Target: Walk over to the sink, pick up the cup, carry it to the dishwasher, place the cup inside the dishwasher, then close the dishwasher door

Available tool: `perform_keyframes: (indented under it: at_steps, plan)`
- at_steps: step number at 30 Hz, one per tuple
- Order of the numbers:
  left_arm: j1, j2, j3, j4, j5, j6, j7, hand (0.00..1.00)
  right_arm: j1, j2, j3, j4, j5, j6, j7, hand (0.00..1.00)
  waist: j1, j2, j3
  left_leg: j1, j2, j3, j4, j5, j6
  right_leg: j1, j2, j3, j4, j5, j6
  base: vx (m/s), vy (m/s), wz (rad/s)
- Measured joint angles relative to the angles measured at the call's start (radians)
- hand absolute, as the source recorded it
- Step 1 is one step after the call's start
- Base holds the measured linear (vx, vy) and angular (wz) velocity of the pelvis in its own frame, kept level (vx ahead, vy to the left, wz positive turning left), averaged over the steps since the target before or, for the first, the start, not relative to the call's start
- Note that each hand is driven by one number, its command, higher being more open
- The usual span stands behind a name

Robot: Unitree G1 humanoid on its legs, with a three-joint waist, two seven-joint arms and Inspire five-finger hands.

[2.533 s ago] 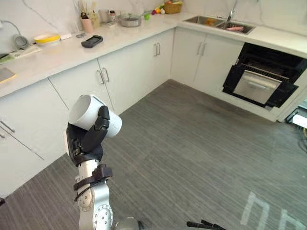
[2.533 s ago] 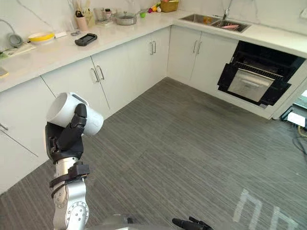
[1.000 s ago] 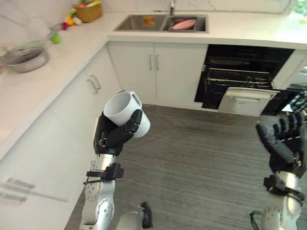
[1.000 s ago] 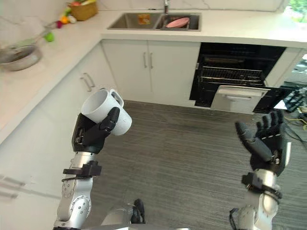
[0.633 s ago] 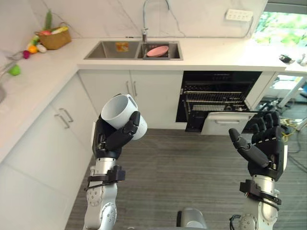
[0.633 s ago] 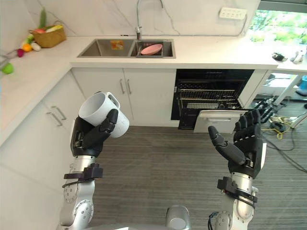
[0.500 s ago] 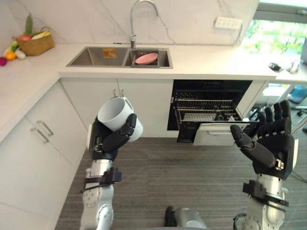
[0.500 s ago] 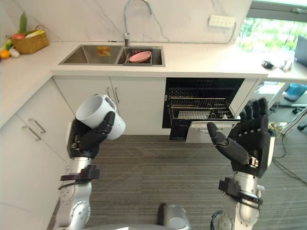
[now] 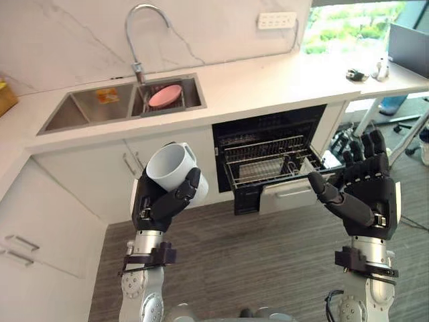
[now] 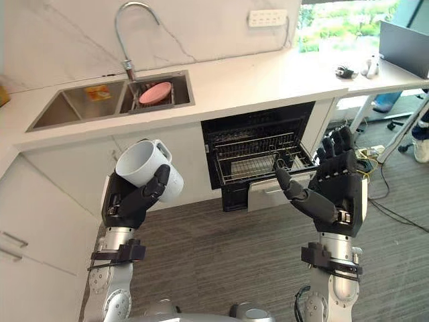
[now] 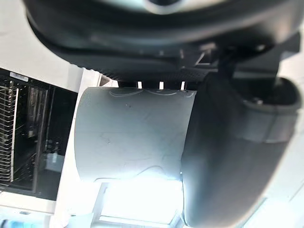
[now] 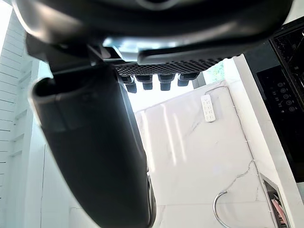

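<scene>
1. Left eye view: left hand (image 9: pixel 155 204), centre-left of frame, fingers clamped round white cup (image 9: pixel 167 169).
2. Right hand (image 9: pixel 367 196), lower right, fingers spread apart.
3. Open dishwasher (image 9: pixel 265 159) at frame centre, rack pulled out.

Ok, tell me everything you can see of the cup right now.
The cup is a plain white mug, ceramic by its look, with a handle and seemingly empty. It is tilted, mouth up and toward the robot's left, held in the air by the left hand, fingers curled round its body, left of the open dishwasher.
</scene>
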Motion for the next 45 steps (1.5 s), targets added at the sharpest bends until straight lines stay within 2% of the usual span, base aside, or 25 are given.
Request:
perform_keyframes:
  at_steps: [1, 3, 4, 5, 8, 10, 14, 15, 16, 17, 18, 20, 22, 24, 25, 26, 27, 30, 36, 38, 39, 40, 42, 43, 45]
  plan:
    - [0.0, 0.0, -0.006, -0.005, 0.002, 0.0, 0.008, 0.0, -0.01, -0.015, 0.001, -0.002, 0.002, 0.011, 0.003, 1.0, -0.003, 0.002, -0.001, 0.003, -0.025, -0.05, -0.191, 0.057, -0.011, -0.001, -0.018, 0.026, -0.002, -0.011, 0.027, 0.22, 0.226, -0.44]
    - [0.002, 0.0, -0.022, -0.005, 0.008, -0.001, 0.021, 0.0, -0.01, -0.022, 0.002, -0.002, 0.021, 0.019, 0.003, 1.0, -0.003, 0.011, -0.007, -0.008, -0.017, -0.069, -0.242, 0.128, -0.03, 0.004, -0.025, 0.05, 0.0, -0.027, 0.053, 0.23, 0.301, -0.45]
    - [0.013, -0.001, -0.039, -0.004, 0.008, -0.005, 0.03, 0.0, -0.009, -0.022, 0.004, -0.002, 0.023, 0.022, 0.002, 1.0, -0.004, 0.026, -0.018, 0.004, -0.011, -0.054, -0.237, 0.227, -0.033, 0.006, -0.023, 0.08, 0.006, -0.048, 0.085, 0.2, 0.306, -0.55]
    - [0.017, -0.001, -0.042, -0.004, 0.008, -0.007, 0.03, 0.0, -0.009, -0.022, 0.009, -0.002, 0.024, 0.025, 0.003, 1.0, -0.004, 0.032, -0.022, 0.01, -0.012, -0.047, -0.231, 0.264, -0.024, 0.008, -0.024, 0.092, 0.008, -0.055, 0.095, 0.17, 0.315, -0.68]
    - [0.017, 0.02, -0.037, 0.002, 0.007, -0.02, 0.031, 0.0, 0.005, -0.015, 0.03, -0.005, 0.029, 0.038, 0.028, 1.0, -0.009, -0.027, -0.034, 0.035, -0.065, 0.018, -0.198, 0.237, 0.007, 0.014, -0.089, 0.146, 0.01, -0.08, 0.14, 0.15, 0.28, -0.44]
    - [0.001, 0.026, -0.025, 0.002, 0.0, -0.02, 0.034, 0.0, 0.008, -0.015, 0.024, -0.01, 0.043, 0.046, 0.051, 1.0, -0.021, -0.049, -0.049, 0.056, -0.113, 0.045, -0.201, 0.209, 0.03, 0.025, -0.138, 0.163, 0.0, -0.093, 0.174, 0.13, 0.241, -0.27]
    - [-0.063, 0.01, -0.033, -0.002, -0.014, -0.02, 0.028, 0.0, 0.032, 0.005, -0.026, -0.034, 0.097, 0.047, 0.058, 1.0, -0.021, -0.058, -0.057, 0.068, -0.177, 0.047, -0.201, 0.163, 0.056, 0.024, -0.195, 0.159, 0.046, -0.124, 0.226, 0.07, 0.171, 0.01]
    - [-0.076, -0.001, -0.039, -0.002, -0.013, -0.02, 0.025, 0.0, 0.041, 0.018, -0.034, -0.035, 0.109, 0.048, 0.056, 1.0, -0.021, -0.051, -0.061, 0.073, -0.181, 0.048, -0.204, 0.146, 0.072, -0.062, -0.193, 0.153, 0.22, -0.144, 0.258, 0.03, 0.126, -0.12]
    - [-0.083, 0.0, -0.04, -0.002, -0.011, -0.021, 0.02, 0.0, 0.047, 0.033, -0.033, -0.036, 0.109, 0.048, 0.056, 1.0, -0.023, -0.049, -0.062, 0.086, -0.185, 0.054, -0.21, 0.14, 0.08, -0.138, -0.191, 0.141, 0.371, -0.145, 0.26, 0.01, 0.131, -0.19]
    - [-0.088, 0.006, -0.04, -0.003, -0.01, -0.023, 0.02, 0.0, 0.051, 0.048, -0.03, -0.038, 0.108, 0.048, 0.057, 1.0, -0.023, -0.054, -0.06, 0.102, -0.192, 0.061, -0.217, 0.137, 0.084, -0.189, -0.197, 0.131, 0.472, -0.136, 0.261, 0.03, 0.157, -0.26]
    - [-0.09, 0.016, -0.038, -0.004, -0.01, -0.028, 0.021, 0.0, 0.054, 0.072, -0.019, -0.037, 0.107, 0.049, 0.059, 1.0, -0.028, -0.081, -0.048, 0.14, -0.209, 0.072, -0.239, 0.131, 0.093, -0.257, -0.218, 0.115, 0.628, -0.091, 0.244, 0.05, 0.155, -0.22]
    - [-0.089, 0.02, -0.041, -0.003, 0.002, -0.029, 0.031, 0.0, 0.056, 0.089, 0.001, -0.036, 0.106, 0.049, 0.061, 1.0, -0.049, -0.077, -0.058, 0.168, -0.211, 0.076, -0.268, 0.129, 0.101, -0.291, -0.229, 0.082, 0.688, -0.038, 0.248, 0.11, 0.152, -0.18]
    - [-0.103, 0.029, -0.04, -0.006, 0.015, -0.045, 0.052, 0.0, 0.049, 0.09, 0.027, -0.037, 0.102, 0.05, 0.075, 1.0, -0.05, -0.077, -0.069, 0.168, -0.202, 0.108, -0.278, 0.139, 0.104, -0.304, -0.23, 0.025, 0.615, -0.082, 0.24, 0.14, 0.092, -0.35]
    - [-0.108, 0.031, -0.026, -0.001, 0.029, -0.045, 0.09, 0.0, 0.049, 0.09, 0.067, -0.037, 0.079, 0.072, 0.098, 1.0, -0.047, -0.076, -0.066, 0.171, -0.161, 0.126, -0.269, 0.133, 0.096, -0.288, -0.181, -0.074, 0.425, -0.13, 0.227, 0.18, -0.031, -0.36]
    - [-0.108, 0.034, -0.024, 0.0, 0.029, -0.045, 0.099, 0.0, 0.05, 0.089, 0.079, -0.037, 0.066, 0.077, 0.099, 1.0, -0.046, -0.077, -0.066, 0.176, -0.145, 0.125, -0.269, 0.131, 0.093, -0.274, -0.154, -0.091, 0.333, -0.12, 0.215, 0.16, -0.07, -0.18]
    - [-0.107, 0.044, -0.024, 0.002, 0.029, -0.045, 0.102, 0.0, 0.05, 0.089, 0.093, -0.041, 0.055, 0.078, 0.1, 1.0, -0.042, -0.091, -0.071, 0.188, -0.144, 0.125, -0.262, 0.119, 0.074, -0.241, -0.129, -0.108, 0.198, -0.014, 0.172, 0.17, -0.096, -0.09]
    - [-0.109, 0.052, -0.024, 0.004, 0.031, -0.047, 0.102, 0.0, 0.049, 0.087, 0.1, -0.046, 0.055, 0.078, 0.098, 1.0, -0.042, -0.102, -0.075, 0.197, -0.152, 0.12, -0.258, 0.104, 0.059, -0.235, -0.129, -0.116, 0.168, 0.023, 0.137, 0.2, -0.119, -0.15]
    - [-0.107, 0.023, -0.053, 0.018, 0.058, -0.045, 0.118, 0.0, 0.036, 0.045, 0.108, -0.046, 0.055, 0.09, 0.066, 1.0, -0.03, -0.067, -0.078, 0.22, -0.096, 0.115, -0.221, 0.059, 0.028, -0.116, -0.074, -0.138, 0.018, 0.05, 0.111, 0.19, -0.115, -0.05]
    - [-0.095, 0.008, -0.048, 0.018, 0.109, -0.042, 0.155, 0.0, 0.001, 0.031, 0.128, -0.059, 0.034, 0.111, 0.034, 1.0, -0.007, -0.056, -0.075, 0.222, -0.059, 0.138, -0.204, 0.039, 0.004, -0.042, -0.019, -0.118, -0.151, 0.123, 0.096, 0.06, -0.06, -0.14]
    - [-0.078, 0.008, -0.042, 0.017, 0.129, -0.04, 0.171, 0.0, -0.002, 0.02, 0.141, -0.059, 0.036, 0.121, 0.035, 1.0, 0.012, -0.046, -0.067, 0.177, -0.026, 0.133, -0.073, -0.003, -0.013, -0.042, -0.01, -0.098, -0.15, 0.112, 0.085, 0.03, -0.042, -0.31]
    - [-0.064, 0.007, -0.035, 0.017, 0.128, -0.032, 0.184, 0.0, -0.008, 0.015, 0.159, -0.06, 0.036, 0.131, 0.039, 1.0, 0.015, -0.046, -0.057, 0.094, 0.004, 0.112, 0.105, -0.01, -0.013, -0.042, -0.009, -0.09, -0.148, 0.103, 0.083, 0.02, -0.051, -0.24]
    - [-0.054, -0.002, -0.026, 0.017, 0.128, -0.022, 0.19, 0.0, -0.01, 0.003, 0.165, -0.077, 0.036, 0.139, 0.047, 1.0, 0.017, -0.022, -0.038, 0.019, 0.043, 0.08, 0.279, 0.0, 0.0, -0.032, -0.001, -0.085, -0.145, 0.098, 0.076, 0.01, -0.054, -0.2]
    - [-0.027, -0.012, -0.015, 0.017, 0.129, -0.004, 0.198, 0.0, -0.013, -0.009, 0.164, -0.088, 0.036, 0.148, 0.052, 1.0, 0.028, -0.005, -0.023, -0.014, 0.044, 0.034, 0.361, -0.01, 0.002, -0.015, -0.003, -0.06, -0.138, 0.09, 0.065, 0.05, 0.052, -0.33]
    - [-0.013, -0.014, -0.02, 0.016, 0.149, -0.001, 0.201, 0.0, -0.018, -0.007, 0.159, -0.091, 0.038, 0.149, 0.052, 1.0, 0.035, -0.005, -0.025, 0.003, 0.002, 0.009, 0.25, -0.046, 0.003, -0.017, -0.022, -0.042, -0.13, 0.086, 0.067, 0.08, 0.114, -0.41]
    - [-0.007, -0.018, -0.03, 0.006, 0.186, -0.001, 0.203, 0.0, -0.036, -0.011, 0.155, -0.091, 0.043, 0.149, 0.053, 1.0, 0.034, 0.003, -0.03, 0.033, -0.05, -0.022, -0.028, -0.022, 0.005, -0.038, -0.039, -0.026, -0.119, 0.083, 0.08, 0.04, 0.096, -0.3]
